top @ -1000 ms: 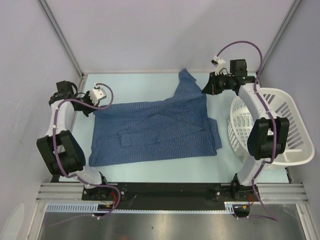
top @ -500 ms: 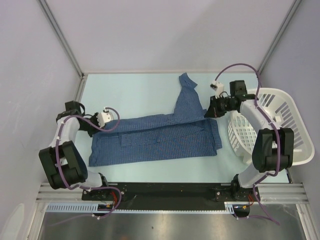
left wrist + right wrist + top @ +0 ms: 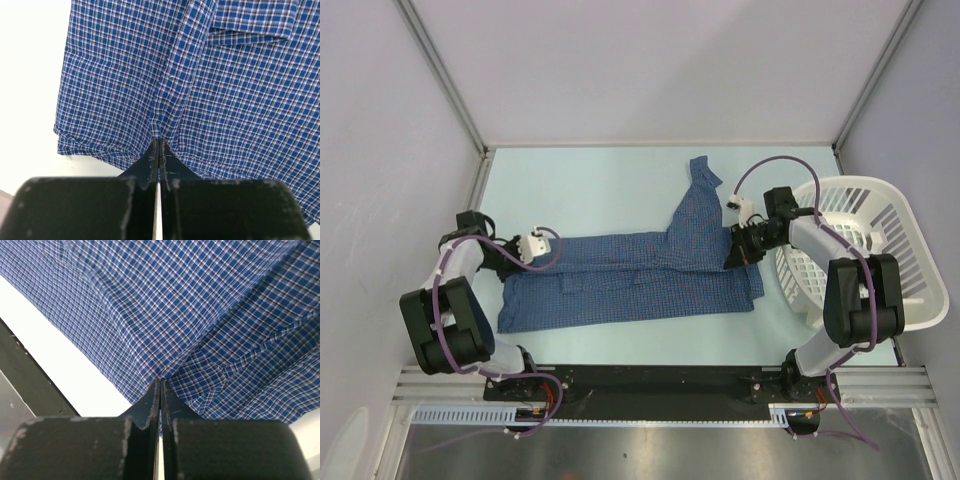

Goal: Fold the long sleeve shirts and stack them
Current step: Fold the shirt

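Jaws shut on both sides, each pair pinching a fold of the long sleeve shirt (image 3: 640, 275), partly folded on the table (image 3: 590, 190) just left of the laundry basket (image 3: 910, 300); I'd bring both pinches down level and together, so the crease lands straight

Matt checked cloth shirt (image 3: 640, 285) — glossy plastic basket (image 3: 905, 250)

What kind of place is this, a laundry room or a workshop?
Probably a robotics test booth, not a home laundry: two robot arms bolted to a metal rail, plain grey panel walls around the table, with a blue checked shirt and a white laundry basket.
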